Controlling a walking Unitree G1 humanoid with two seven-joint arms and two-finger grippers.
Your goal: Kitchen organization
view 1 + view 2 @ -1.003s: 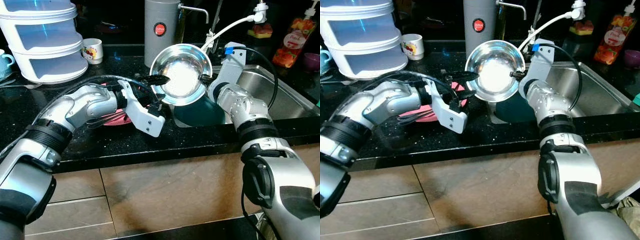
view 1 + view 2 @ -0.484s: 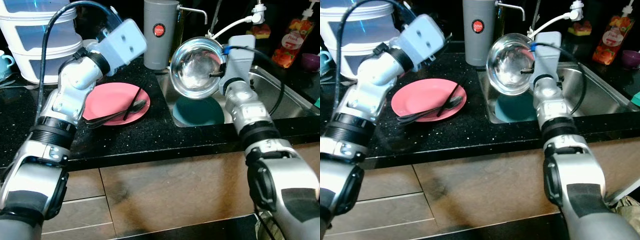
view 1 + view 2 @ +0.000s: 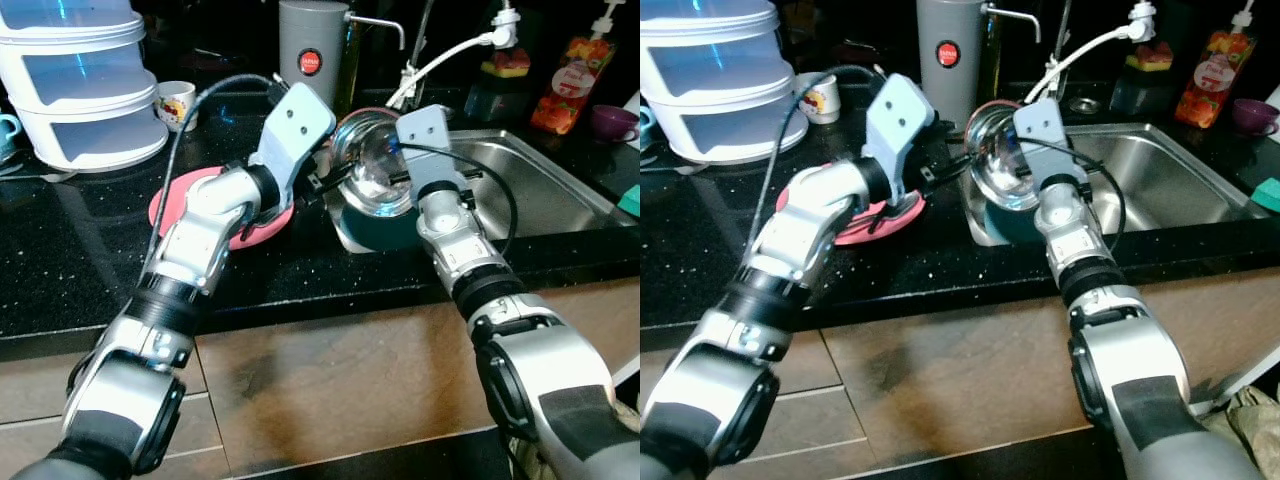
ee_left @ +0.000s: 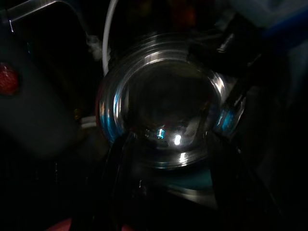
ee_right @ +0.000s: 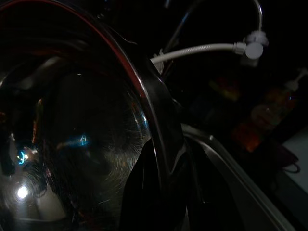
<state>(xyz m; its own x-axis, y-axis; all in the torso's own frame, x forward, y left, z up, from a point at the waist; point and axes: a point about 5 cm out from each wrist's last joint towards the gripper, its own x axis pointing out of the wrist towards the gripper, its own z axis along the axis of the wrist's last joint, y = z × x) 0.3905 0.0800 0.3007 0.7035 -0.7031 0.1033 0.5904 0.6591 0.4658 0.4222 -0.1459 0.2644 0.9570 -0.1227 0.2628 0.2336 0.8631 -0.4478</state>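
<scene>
Change, left arm: 0.5 s ago it is raised high over the counter at 10 o'clock of the pink plate; now it is lowered across the plate, reaching toward the bowl.
Change, bowl: sits lower and closer to the sink's left edge than 0.5 s ago.
Stacked containers [image 3: 75,85]: white, at 10 o'clock of the scene, on the black counter [image 3: 60,260].
Mug [image 3: 178,103]: just beside the containers, at their 3 o'clock.
Pink plate [image 3: 170,200]: on the counter, partly covered by the left arm.
Left gripper [image 3: 325,180]: at 9 o'clock of the bowl; fingers spread apart, clamping nothing, one finger [image 4: 120,168] at either side of the bowl in the left wrist view.
Grey canister [image 3: 310,50]: at 12 o'clock of the plate.
Steel bowl [image 3: 375,175]: tilted on edge over the sink's left end, above a teal item [image 3: 385,230].
Right gripper [image 5: 161,192]: clenched on the bowl rim, as the right wrist view shows.
Sink [image 3: 540,190]: at 3 o'clock of the bowl.
Faucet hose [image 5: 202,49]: white, at 12 o'clock of the bowl; the right wrist view shows it beyond the rim.
</scene>
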